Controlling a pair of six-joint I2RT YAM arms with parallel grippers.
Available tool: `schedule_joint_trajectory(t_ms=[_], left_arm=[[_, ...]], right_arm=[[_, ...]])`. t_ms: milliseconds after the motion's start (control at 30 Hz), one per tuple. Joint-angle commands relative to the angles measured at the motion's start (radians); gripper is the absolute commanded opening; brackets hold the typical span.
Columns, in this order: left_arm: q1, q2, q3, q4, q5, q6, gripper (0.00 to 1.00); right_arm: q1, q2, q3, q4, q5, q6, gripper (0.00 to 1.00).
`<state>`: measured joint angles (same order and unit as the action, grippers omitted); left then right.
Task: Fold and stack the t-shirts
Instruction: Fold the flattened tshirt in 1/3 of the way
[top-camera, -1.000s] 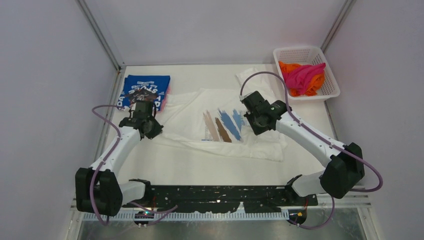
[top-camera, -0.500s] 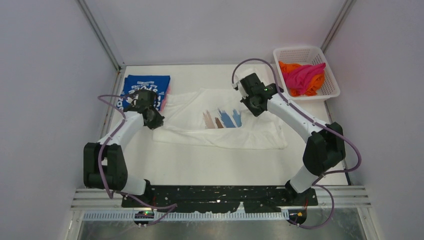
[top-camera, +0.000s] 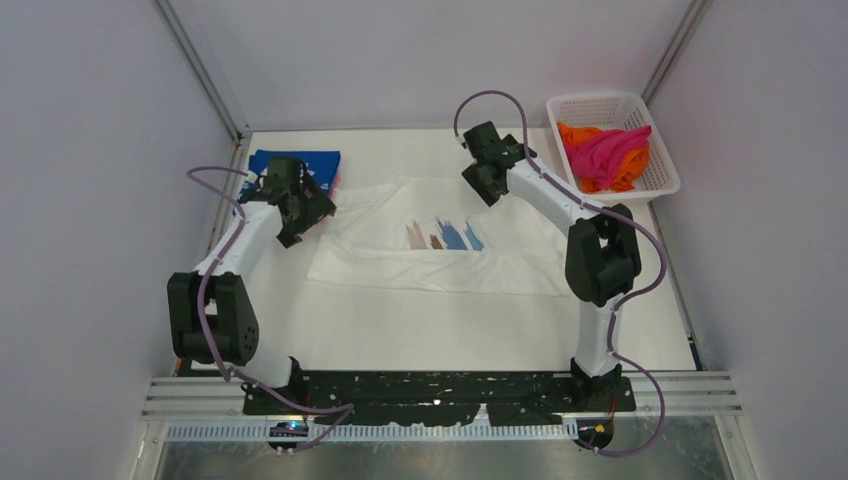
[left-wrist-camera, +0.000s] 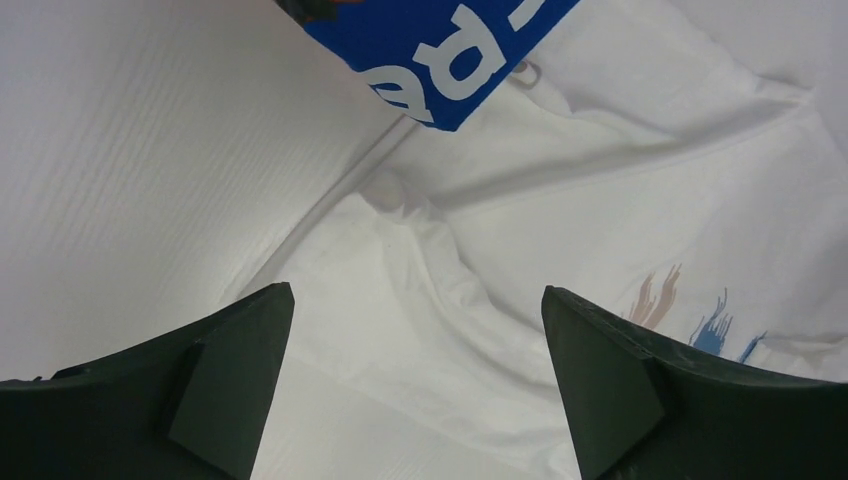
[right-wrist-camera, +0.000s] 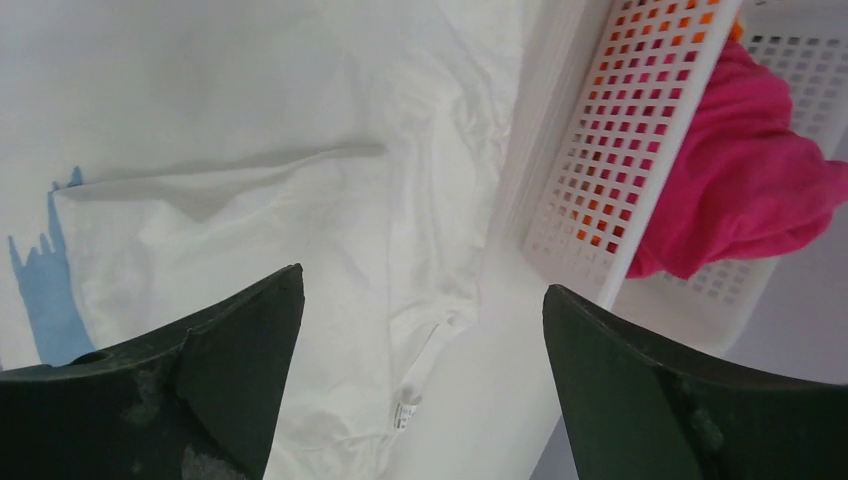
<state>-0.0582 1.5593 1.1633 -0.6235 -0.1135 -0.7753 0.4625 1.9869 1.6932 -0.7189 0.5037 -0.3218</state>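
Note:
A white t-shirt (top-camera: 440, 262) with brown and blue brush strokes lies folded across the middle of the table. It also fills the left wrist view (left-wrist-camera: 600, 220) and the right wrist view (right-wrist-camera: 300, 200). My left gripper (top-camera: 303, 212) (left-wrist-camera: 416, 292) hangs open over its left sleeve, with nothing between its fingers. My right gripper (top-camera: 482, 188) (right-wrist-camera: 423, 282) hangs open over its far right corner, empty too. A folded blue t-shirt (top-camera: 300, 162) (left-wrist-camera: 440, 50) with white lettering lies at the far left on a pink one (top-camera: 336, 180). Magenta (top-camera: 605, 150) (right-wrist-camera: 740, 190) and orange (top-camera: 572, 135) t-shirts lie bunched in the basket.
The white mesh basket (top-camera: 610, 103) (right-wrist-camera: 600, 170) stands at the far right corner, close to my right gripper. Metal frame posts and grey walls close in the table on both sides and at the back. A small sewn label (right-wrist-camera: 405, 412) shows at the white shirt's hem.
Both grippers have carried the white shirt's edge toward the far side, folding it over, then opened and let it go. The shirt now lies narrower.

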Motion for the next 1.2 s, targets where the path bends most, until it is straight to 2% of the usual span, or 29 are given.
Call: schedule_joint_trajectory(t_ms=[0,100,167,267,333,633,733,1000,1167], left_arm=[[0.004,-0.128,-0.004,-0.025,0.005,0.037,1.00],[0.001,-0.190,-0.079,0.015,0.068,0.047,1.00],[-0.006,-0.209,-0.134,0.072,0.144,0.049,1.00],[-0.019,-0.188,-0.179,0.143,0.243,0.057,1.00],[-0.022,-0.152,-0.195,0.187,0.297,0.061,1.00],[-0.026,0.006,-0.242,0.255,0.339,0.047,1.00],[-0.033,0.025,-0.272,0.253,0.335,0.050,1.00],[-0.059,-0.031,-0.387,0.224,0.308,0.072,1.00],[-0.129,-0.114,-0.478,0.163,0.267,0.056,1.00]], right_arm=[[-0.005,-0.153,-0.009,0.140,0.166,0.074,0.96],[-0.006,-0.267,-0.154,0.171,0.082,0.205,0.96],[-0.008,-0.351,-0.264,0.197,-0.029,0.320,0.96],[-0.009,-0.436,-0.402,0.224,-0.256,0.449,0.95],[-0.008,-0.452,-0.478,0.232,-0.325,0.518,0.95],[-0.009,-0.432,-0.726,0.381,-0.475,0.639,0.96],[-0.009,-0.420,-0.789,0.406,-0.480,0.662,0.95],[-0.008,-0.494,-0.961,0.388,-0.453,0.687,0.95],[-0.009,-0.592,-1.050,0.329,-0.469,0.696,0.95]])
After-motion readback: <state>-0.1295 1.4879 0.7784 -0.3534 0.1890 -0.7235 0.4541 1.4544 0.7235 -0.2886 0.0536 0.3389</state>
